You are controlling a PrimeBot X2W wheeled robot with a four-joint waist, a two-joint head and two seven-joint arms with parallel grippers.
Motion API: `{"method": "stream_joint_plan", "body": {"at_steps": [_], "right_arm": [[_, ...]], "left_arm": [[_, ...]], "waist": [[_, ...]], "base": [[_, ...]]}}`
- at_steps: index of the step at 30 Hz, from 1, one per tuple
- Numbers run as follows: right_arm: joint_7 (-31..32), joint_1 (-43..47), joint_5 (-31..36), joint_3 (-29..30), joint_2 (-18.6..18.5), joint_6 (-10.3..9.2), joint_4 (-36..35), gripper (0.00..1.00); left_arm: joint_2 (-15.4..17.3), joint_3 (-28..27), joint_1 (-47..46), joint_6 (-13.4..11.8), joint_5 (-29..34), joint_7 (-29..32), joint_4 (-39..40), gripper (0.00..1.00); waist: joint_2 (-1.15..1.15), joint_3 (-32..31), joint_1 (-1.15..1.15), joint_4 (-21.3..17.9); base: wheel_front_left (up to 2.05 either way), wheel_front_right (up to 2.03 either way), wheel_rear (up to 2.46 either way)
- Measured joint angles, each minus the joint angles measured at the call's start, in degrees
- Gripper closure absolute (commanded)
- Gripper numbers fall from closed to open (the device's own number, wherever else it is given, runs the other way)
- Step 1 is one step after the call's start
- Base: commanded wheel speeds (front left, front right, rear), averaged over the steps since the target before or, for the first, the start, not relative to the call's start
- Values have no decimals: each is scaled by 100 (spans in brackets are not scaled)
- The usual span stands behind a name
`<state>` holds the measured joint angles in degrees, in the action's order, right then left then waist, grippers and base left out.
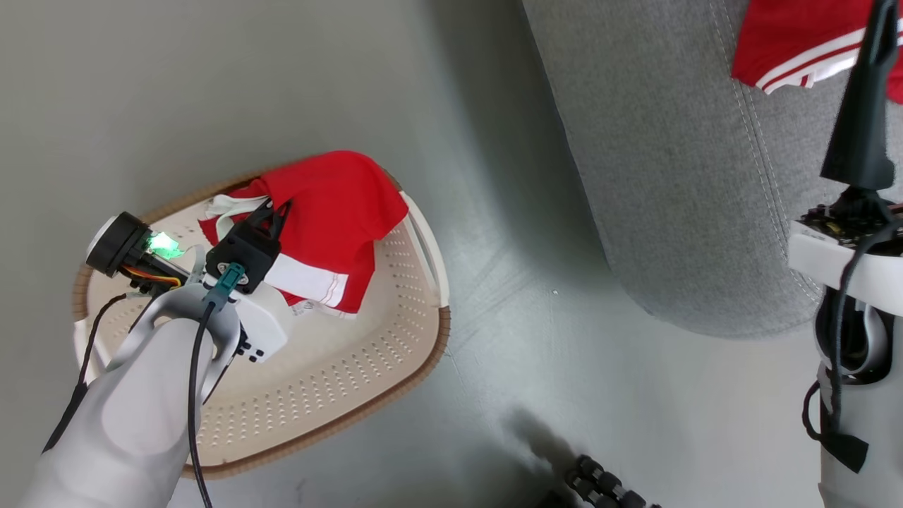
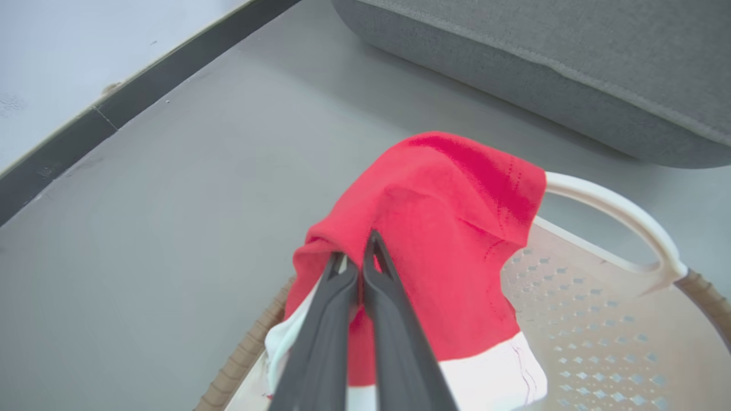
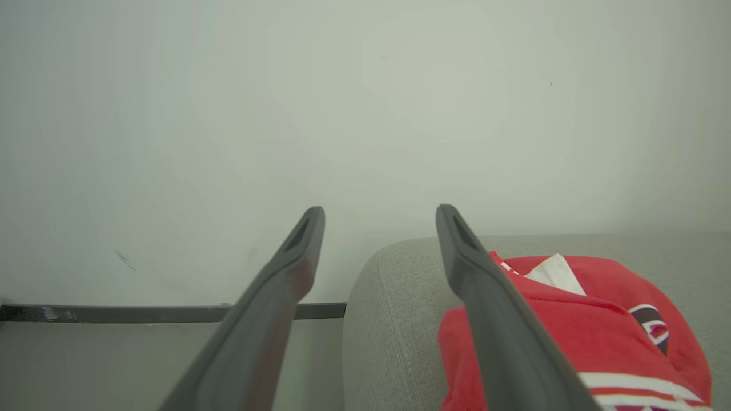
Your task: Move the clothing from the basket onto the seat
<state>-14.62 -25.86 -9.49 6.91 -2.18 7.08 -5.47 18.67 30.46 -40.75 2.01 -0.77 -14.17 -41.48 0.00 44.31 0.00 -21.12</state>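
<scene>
Red jersey (image 2: 445, 228) lies humped over the rim of the basket (image 2: 599, 297), pinched by the closed left tool (image 2: 357, 251). Its length runs along the fingers, white hem nearest the wrist. Right tool (image 3: 380, 214) stands wide open above the seat (image 3: 394, 319), second jersey (image 3: 571, 319) beside its right finger, emblem unreadable.
</scene>
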Motion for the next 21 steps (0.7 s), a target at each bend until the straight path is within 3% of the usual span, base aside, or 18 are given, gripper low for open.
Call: {"method": "stream_joint_plan", "body": {"at_steps": [21], "right_arm": [[-1, 120, 412, -492, -27, 0, 888, 0]], "left_arm": [[38, -190, 499, -258, -120, -30, 1666, 100]], "waist": [[0, -932, 0, 599]], "base": [[0, 0, 0]]}}
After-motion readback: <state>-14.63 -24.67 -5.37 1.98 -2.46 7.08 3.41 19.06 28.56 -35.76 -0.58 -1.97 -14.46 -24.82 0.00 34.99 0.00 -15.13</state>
